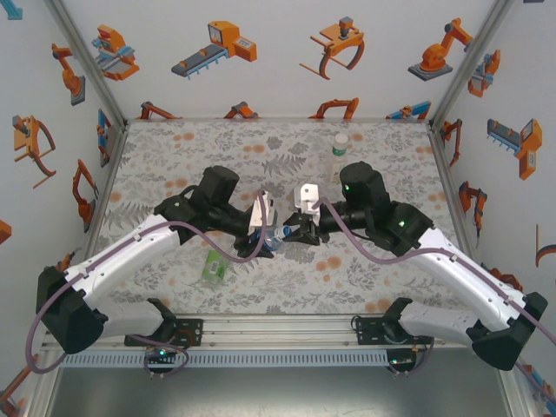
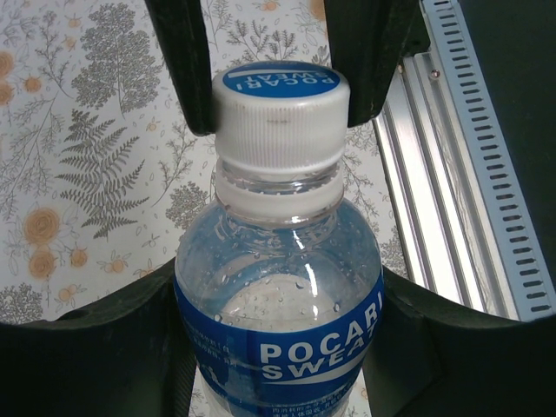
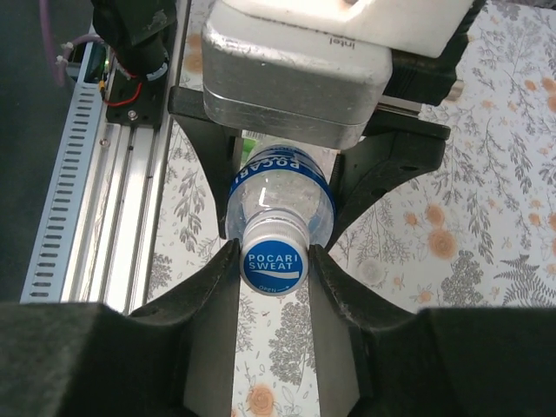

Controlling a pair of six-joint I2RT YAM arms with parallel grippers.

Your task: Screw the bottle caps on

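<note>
Near ctr of table (image 1: 174, 156), both arms met over one item: the blue-labelled bottle (image 2: 278, 295), held off the floral surface btwn the two grippers, lying roughly horizontal w/ its neck toward the right arm.

Left gripper (image 1: 266, 234) was clamped round the bottle's body. Left wrist view had its dark fingers (image 2: 104, 330) pressed against both sides of the blue label band. Droplets showed inside the clear shoulder above the label.

Right gripper (image 1: 294, 231) was pinching the cap (image 2: 280, 113), white w/ ribbed side & a blue printed top. Its fingers (image 2: 187, 69) touched the cap on opposite sides, no gap either side. Right wrist view agreed: cap face-on, nipped btwn the two black fingertips, bottle running away behind it into the left gripper. Cap sat on the neck, just above the white collar ring; how far it was threaded down, couldn't tell.

Green-labelled bottle (image 1: 213, 266) lay on its side on the table, near the front edge, just left of the grippers & under the left arm's cable. Its cap end was too small to make out.

Slim bottle (image 1: 340, 148) stood upright toward the far right of the table, well apart from both grippers, pale at the top.

Aluminium rail (image 2: 452, 174) ran along the table's near edge.
</note>
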